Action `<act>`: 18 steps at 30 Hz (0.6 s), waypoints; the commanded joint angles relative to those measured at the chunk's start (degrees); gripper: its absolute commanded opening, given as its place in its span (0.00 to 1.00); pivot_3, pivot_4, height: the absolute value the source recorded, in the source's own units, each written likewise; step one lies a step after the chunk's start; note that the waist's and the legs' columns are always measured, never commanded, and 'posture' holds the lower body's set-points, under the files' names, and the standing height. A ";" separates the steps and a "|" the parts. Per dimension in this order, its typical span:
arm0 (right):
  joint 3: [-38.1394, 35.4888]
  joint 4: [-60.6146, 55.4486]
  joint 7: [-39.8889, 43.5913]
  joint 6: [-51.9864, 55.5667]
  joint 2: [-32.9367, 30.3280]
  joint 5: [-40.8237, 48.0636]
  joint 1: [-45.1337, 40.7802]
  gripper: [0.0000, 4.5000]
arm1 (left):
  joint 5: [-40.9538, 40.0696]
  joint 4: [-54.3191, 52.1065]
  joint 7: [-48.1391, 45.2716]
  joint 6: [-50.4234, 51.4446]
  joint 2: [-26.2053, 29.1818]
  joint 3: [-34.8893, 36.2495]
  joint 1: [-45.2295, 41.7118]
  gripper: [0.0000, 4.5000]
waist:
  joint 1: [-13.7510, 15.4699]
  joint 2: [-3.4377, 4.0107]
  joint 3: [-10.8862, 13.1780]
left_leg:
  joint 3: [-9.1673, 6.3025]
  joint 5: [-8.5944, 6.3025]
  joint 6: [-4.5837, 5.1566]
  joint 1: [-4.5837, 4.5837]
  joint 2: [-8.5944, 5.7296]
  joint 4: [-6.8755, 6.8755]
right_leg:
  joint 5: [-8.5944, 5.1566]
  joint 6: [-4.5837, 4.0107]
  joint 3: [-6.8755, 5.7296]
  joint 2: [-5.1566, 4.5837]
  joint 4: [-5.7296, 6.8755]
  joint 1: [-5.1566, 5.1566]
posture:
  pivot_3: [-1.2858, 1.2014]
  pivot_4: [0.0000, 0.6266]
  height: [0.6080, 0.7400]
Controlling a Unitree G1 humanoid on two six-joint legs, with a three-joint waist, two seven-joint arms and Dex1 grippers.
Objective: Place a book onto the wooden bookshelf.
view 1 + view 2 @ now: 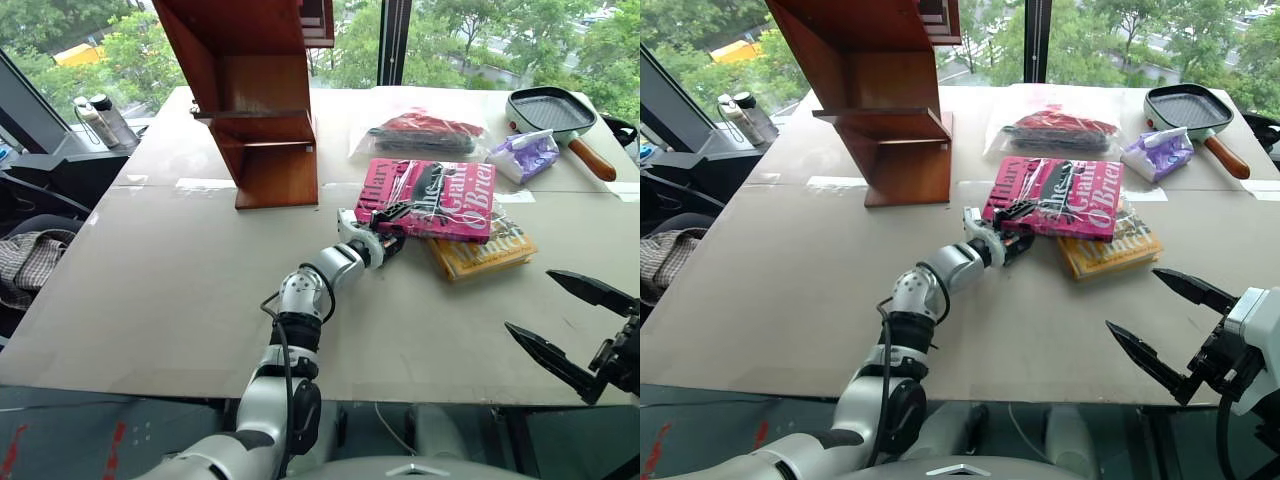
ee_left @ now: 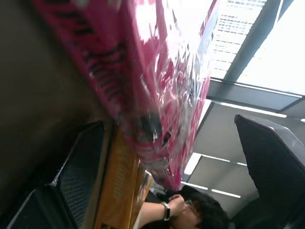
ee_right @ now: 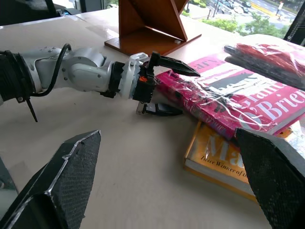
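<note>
Left tool (image 3: 164,86) spread astride the book's (image 3: 233,100) corner; right tool (image 1: 570,325) spread.

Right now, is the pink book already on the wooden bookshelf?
No, the pink book lies on the yellow-orange book on the table, right of the wooden bookshelf.

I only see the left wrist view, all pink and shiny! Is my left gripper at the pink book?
Observer: Yes. The left gripper is open, one finger over the near corner of the book, one under it.
Operator: What's the orange thing underneath?
Observer: A yellow-orange book; the pink one lies partly on it.
Operator: Where's the shelf?
Observer: The wooden bookshelf stands on the table, left of the books and farther away.
</note>
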 commanded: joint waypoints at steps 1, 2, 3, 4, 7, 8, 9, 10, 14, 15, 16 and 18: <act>-0.52 -2.14 -1.68 -2.57 0.53 -0.78 1.35 0.99 | 4.74 6.33 -4.45 -5.65 -6.97 2.93 -3.13 1.00 | -0.22 -0.09 -0.13 | 0.00 0.01 -0.02 0.08 0.05 0.01 | -0.01 0.03 -0.02 0.03 0.01 0.10 | 0.52 0.24 1.00; -0.38 -2.10 -1.99 -2.98 0.72 -1.16 1.68 0.99 | 5.42 8.25 -5.62 -6.48 -7.15 3.31 -4.07 1.00 | -0.28 -0.13 -0.23 | -0.02 0.03 -0.05 0.13 0.10 0.02 | -0.10 0.25 -0.03 0.06 0.01 0.16 | 0.52 0.24 1.00; -0.18 -2.13 -2.34 -3.27 0.76 -1.39 1.90 0.99 | 5.95 9.71 -6.56 -6.93 -7.18 3.59 -4.81 1.00 | -0.29 -0.15 -0.28 | -0.01 0.04 -0.09 0.21 0.12 0.03 | -0.09 0.27 -0.03 0.07 0.01 0.25 | 0.52 0.24 1.00; 0.14 -2.20 -2.50 -3.58 0.86 -1.82 2.26 0.99 | 6.71 11.70 -7.27 -7.71 -7.62 3.83 -5.56 1.00 | -0.34 -0.17 -0.30 | -0.01 0.03 -0.12 0.29 0.15 0.03 | -0.12 0.22 -0.03 0.07 0.01 0.45 | 0.52 0.24 1.00; 0.87 -2.83 -3.35 -4.02 0.85 -2.42 2.74 0.99 | 8.41 16.15 -9.40 -11.66 -9.14 5.23 -7.41 1.00 | -0.40 -0.17 -0.30 | -0.03 -0.13 -0.36 1.00 0.24 0.01 | -0.22 0.11 -0.12 0.06 -0.22 1.24 | 0.52 0.24 1.00; 0.98 -2.92 -3.61 -4.17 0.75 -2.44 2.82 0.99 | 8.92 17.27 -9.93 -12.77 -9.32 5.57 -7.91 1.00 | -0.50 -0.18 -0.31 | -0.05 -0.13 -0.38 1.03 0.27 0.00 | -0.22 0.11 -0.17 0.06 -0.33 1.32 | 0.52 0.24 1.00; 1.21 -3.11 -3.97 -4.27 0.64 -2.45 2.87 1.00 | 9.11 18.16 -10.44 -13.50 -9.39 6.06 -8.34 0.89 | -0.67 -0.18 -0.31 | -0.07 -0.14 -0.38 1.03 0.31 -0.01 | -0.23 0.10 -0.21 0.06 -0.42 1.33 | 0.52 0.24 1.00; 1.43 -3.31 -4.32 -4.35 0.48 -2.41 2.89 1.00 | 9.28 18.38 -10.74 -14.17 -9.40 6.56 -8.66 0.85 | -0.90 -0.18 -0.31 | -0.13 -0.14 -0.38 1.02 0.36 -0.02 | -0.23 0.10 -0.19 0.03 -0.45 1.34 | 0.52 0.24 1.00; 2.31 -3.41 -5.80 -4.75 -0.05 -1.67 2.09 1.00 | 9.92 17.63 -11.12 -14.97 -8.69 8.42 -9.05 0.44 | -1.55 -0.15 -0.33 | -0.16 -0.14 -0.36 1.01 0.35 -0.18 | -0.20 0.13 -0.17 -0.03 -0.51 1.25 | 0.52 0.24 1.00; 2.53 -3.07 -5.68 -4.99 -0.16 -1.75 1.87 1.00 | 10.12 17.03 -11.39 -14.25 -8.42 8.39 -8.77 0.34 | -1.58 -0.13 -0.34 | -0.18 -0.12 -0.34 1.02 0.34 -0.23 | -0.14 0.23 -0.18 -0.01 -0.50 1.08 | 0.52 0.24 1.00; 2.75 -2.79 -5.54 -5.20 -0.27 -1.82 1.70 1.00 | 10.41 16.48 -11.64 -13.55 -8.21 8.32 -8.49 0.25 | -1.56 -0.12 -0.34 | -0.18 -0.09 -0.28 0.98 0.33 -0.25 | -0.06 0.37 -0.18 0.01 -0.50 0.96 | 0.52 0.24 1.00; 3.91 -1.72 -5.15 -5.78 -0.34 -2.55 0.91 1.00 | 10.81 13.39 -12.55 -11.80 -6.79 7.87 -7.09 0.05 | -1.45 -0.13 -0.34 | -0.19 -0.06 -0.24 0.95 0.30 -0.33 | -0.04 0.39 -0.22 0.02 -0.49 0.88 | 0.52 0.24 1.00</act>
